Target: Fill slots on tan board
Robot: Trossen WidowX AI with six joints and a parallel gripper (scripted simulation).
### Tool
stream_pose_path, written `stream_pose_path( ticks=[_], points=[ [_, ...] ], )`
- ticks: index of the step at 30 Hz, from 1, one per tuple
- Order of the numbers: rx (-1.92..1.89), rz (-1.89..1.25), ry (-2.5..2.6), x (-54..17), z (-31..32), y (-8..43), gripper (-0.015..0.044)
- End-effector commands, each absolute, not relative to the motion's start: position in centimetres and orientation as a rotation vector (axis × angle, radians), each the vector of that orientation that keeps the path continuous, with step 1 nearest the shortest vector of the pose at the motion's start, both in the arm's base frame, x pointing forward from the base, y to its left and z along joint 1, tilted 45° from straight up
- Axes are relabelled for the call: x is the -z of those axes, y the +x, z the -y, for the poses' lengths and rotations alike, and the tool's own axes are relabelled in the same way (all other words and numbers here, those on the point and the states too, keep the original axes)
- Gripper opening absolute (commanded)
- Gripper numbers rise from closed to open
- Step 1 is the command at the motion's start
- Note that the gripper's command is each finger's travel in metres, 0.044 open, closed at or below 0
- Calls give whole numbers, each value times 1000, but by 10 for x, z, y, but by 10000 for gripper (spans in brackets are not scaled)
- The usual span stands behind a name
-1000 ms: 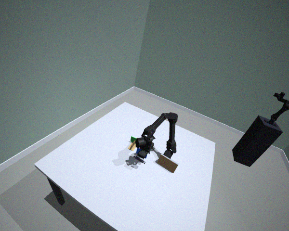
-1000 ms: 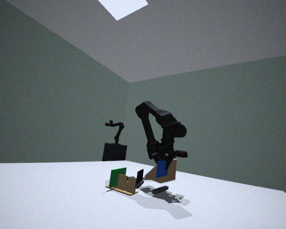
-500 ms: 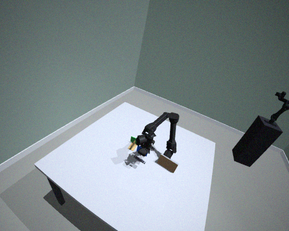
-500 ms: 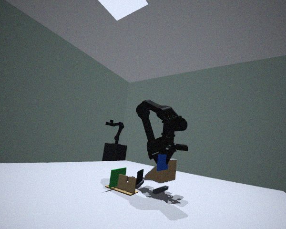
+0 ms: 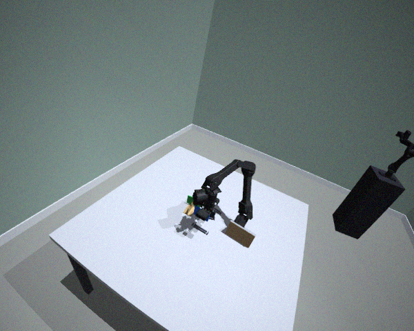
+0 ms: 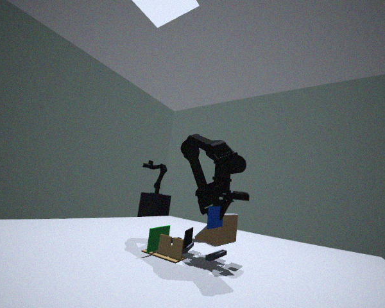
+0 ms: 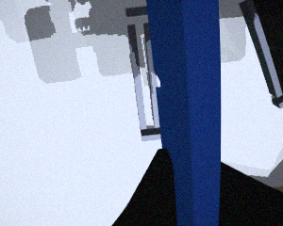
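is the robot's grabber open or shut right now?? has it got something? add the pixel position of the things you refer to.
Gripper (image 5: 210, 217) (image 6: 219, 214) (image 7: 174, 156): shut on the blue board (image 5: 196, 209) (image 6: 214, 217) (image 7: 198, 94), holding it up off the table (image 5: 146, 231) (image 6: 70, 271) (image 7: 61, 155).

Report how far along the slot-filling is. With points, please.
Looks done: the green board (image 5: 190, 200) (image 6: 158, 239) stands upright crosswise at one end of the tan board (image 5: 188, 209) (image 6: 170, 246).

In hand: the blue board (image 6: 215, 217) (image 7: 191, 113), clamped in the jaws above the table.

Left: seat blue in the notch still showing in the tan board's top edge; then probably the black board (image 6: 188, 237), upright nearby.
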State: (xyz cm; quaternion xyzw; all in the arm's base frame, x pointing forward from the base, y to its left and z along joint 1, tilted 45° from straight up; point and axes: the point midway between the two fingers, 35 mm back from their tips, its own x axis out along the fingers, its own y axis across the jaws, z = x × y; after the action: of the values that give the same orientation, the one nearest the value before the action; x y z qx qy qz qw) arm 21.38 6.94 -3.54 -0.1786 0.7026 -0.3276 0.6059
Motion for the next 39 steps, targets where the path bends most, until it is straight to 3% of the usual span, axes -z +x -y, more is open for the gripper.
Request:
stream_pose_path(
  ticks=[1,39],
  points=[
    [746,-1622,-409,32,-67,223,0],
    [700,-1640,-468,0,-16,288,0]
  ],
)
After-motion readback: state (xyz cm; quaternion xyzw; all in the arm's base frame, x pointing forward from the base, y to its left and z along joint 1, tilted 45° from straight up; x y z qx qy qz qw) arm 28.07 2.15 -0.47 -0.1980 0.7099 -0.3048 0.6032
